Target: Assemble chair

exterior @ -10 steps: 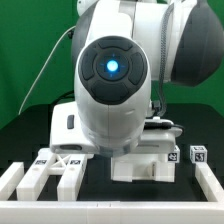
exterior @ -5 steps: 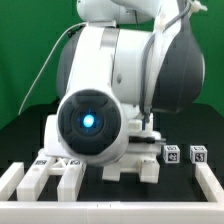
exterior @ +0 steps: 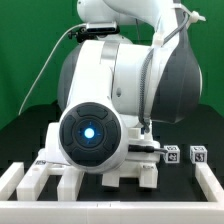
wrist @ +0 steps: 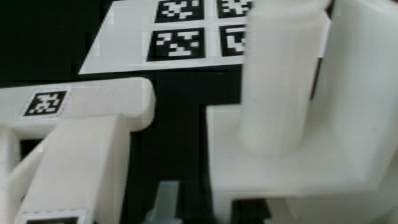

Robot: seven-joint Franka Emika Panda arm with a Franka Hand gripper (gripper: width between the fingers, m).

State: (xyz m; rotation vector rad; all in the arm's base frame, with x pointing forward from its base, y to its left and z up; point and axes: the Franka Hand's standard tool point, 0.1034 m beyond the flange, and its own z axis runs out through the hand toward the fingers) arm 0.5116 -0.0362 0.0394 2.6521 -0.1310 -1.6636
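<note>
Exterior view: the arm [exterior: 120, 90] is bent low over the black surface [exterior: 205, 130], and its bulk hides the working area, including the end effector. The chair is not yet joined. A large white block [exterior: 132, 170] is held in the gripper directly below the arm. Flat slotted parts [exterior: 48, 172] lie toward the exterior view's left, against the low border rail [exterior: 110, 207]. Two small tagged cubes [exterior: 172, 155] stand side by side toward the exterior view's right, apart from the block. The loose parts appear to be parked along the rail to keep them within reach and squared up.

Wrist view: an upright chair piece [wrist: 285, 110] fills much of the frame at close range. A second piece bearing a tag [wrist: 80, 110] lies beside it, with a dark gap of bare surface between them, so the two are not mated. The marker board [wrist: 205, 27] lies flat beyond both. The end effector [wrist: 166, 200] shows only as a narrow grey sliver at the frame edge. Its fingers are closed on the upright piece. Judgement: closed fingers held this low suggest a placing of the upright piece rather than a lift.
</note>
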